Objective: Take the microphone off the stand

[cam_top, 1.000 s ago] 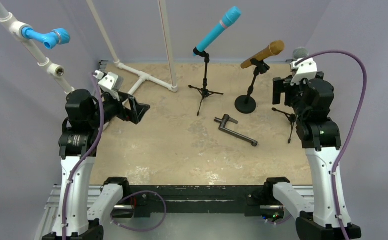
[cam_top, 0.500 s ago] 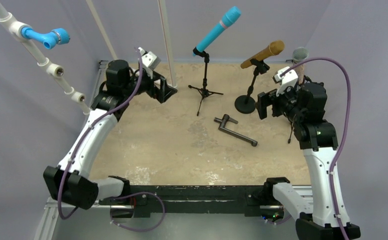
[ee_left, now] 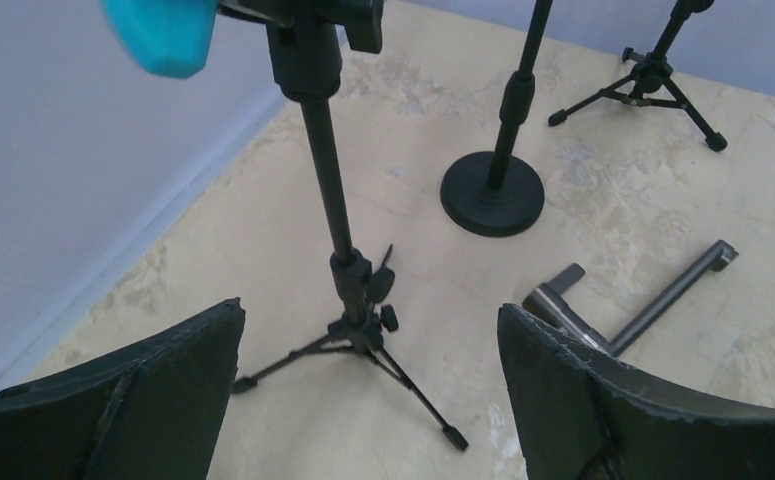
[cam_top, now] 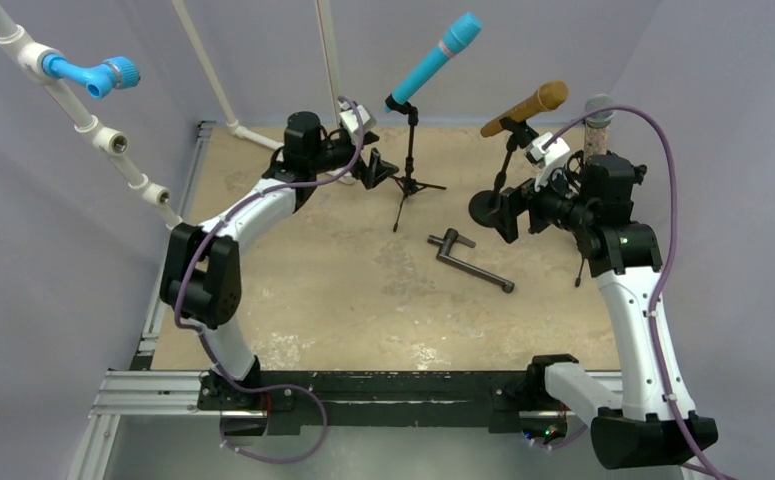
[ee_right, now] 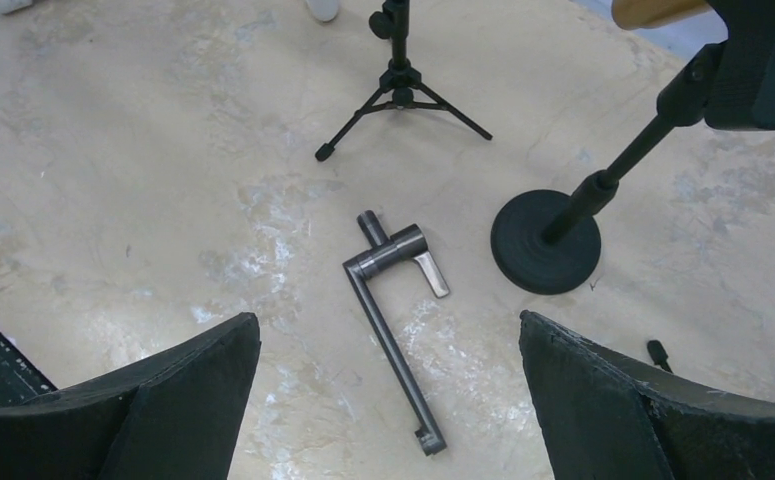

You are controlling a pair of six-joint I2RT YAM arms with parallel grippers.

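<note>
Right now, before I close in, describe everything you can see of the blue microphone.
The blue microphone is a slim, bright cyan handheld, plastic-looking, with a pale band below its rounded head. It sits in the black clip atop the thin tripod stand, tilted with the head uppermost and the butt end poking out below the clip. Only the clip touches it; the open left gripper is lower, beside the stand's pole, clear of it.

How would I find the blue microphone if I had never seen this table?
Look at the sandy table and go to the middle of its far edge. There a thin black tripod stand holds the blue microphone, tilted up to the right. It is the only blue one; the gold microphone beside it sits on a round-based stand.
</note>
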